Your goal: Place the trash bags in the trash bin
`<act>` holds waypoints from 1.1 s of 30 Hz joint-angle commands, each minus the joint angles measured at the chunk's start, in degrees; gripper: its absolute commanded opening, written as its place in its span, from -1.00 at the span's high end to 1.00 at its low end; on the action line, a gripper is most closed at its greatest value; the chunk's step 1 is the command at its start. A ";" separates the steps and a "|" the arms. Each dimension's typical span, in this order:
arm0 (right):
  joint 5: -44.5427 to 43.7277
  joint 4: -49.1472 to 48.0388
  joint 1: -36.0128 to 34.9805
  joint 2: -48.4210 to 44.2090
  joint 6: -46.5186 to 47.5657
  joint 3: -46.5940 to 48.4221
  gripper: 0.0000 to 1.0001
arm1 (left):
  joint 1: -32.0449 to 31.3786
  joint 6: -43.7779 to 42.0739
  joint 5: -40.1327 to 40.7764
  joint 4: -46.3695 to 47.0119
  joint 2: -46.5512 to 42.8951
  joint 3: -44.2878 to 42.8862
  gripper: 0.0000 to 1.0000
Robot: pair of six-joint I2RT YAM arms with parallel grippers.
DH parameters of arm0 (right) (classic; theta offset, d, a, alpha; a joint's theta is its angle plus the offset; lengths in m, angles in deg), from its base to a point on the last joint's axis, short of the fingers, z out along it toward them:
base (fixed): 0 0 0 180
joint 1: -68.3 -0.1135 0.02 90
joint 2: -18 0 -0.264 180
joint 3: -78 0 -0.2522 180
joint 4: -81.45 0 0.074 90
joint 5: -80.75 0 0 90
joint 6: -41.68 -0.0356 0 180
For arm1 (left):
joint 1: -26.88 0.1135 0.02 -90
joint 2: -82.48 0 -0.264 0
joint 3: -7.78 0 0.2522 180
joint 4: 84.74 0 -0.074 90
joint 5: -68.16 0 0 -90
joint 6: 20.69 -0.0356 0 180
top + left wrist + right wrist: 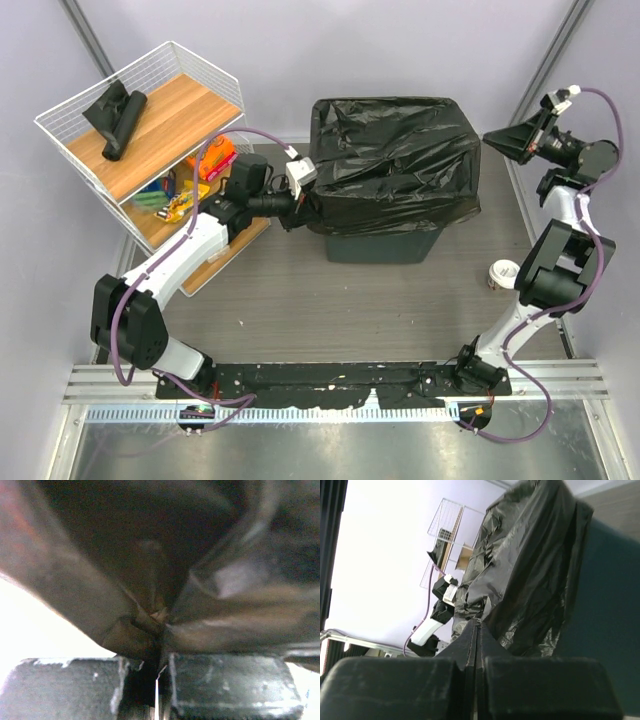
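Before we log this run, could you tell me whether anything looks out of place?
The trash bag lies crumpled over the mouth of the trash bin, hiding the opening; the left gripper pinches its edge.

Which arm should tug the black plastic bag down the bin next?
Left. The left gripper is shut on the crinkled black plastic bag draped over the dark grey-green plastic bin; the right gripper sits shut, off to the side.

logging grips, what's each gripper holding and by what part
Left gripper pinches a fold of the trash bag at its left side; right gripper, shut, holds nothing.
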 commanded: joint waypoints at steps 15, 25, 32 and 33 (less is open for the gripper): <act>2.96 -24.12 2.95 13.43 -14.18 27.39 0.66 | 0.03 0.51 5.13 0.26 -0.90 -2.99 0.87; 2.62 -23.86 0.67 18.18 -15.24 43.04 -0.60 | 0.11 1.03 5.93 -5.10 -1.52 -7.48 -0.99; -0.54 -18.25 0.31 22.93 -9.64 53.59 -0.64 | 0.11 1.74 4.17 -11.43 -2.13 -11.34 -0.99; -1.07 -13.62 0.31 22.75 -7.44 54.21 -0.65 | 0.11 1.83 3.99 -12.30 -2.13 -12.04 -0.99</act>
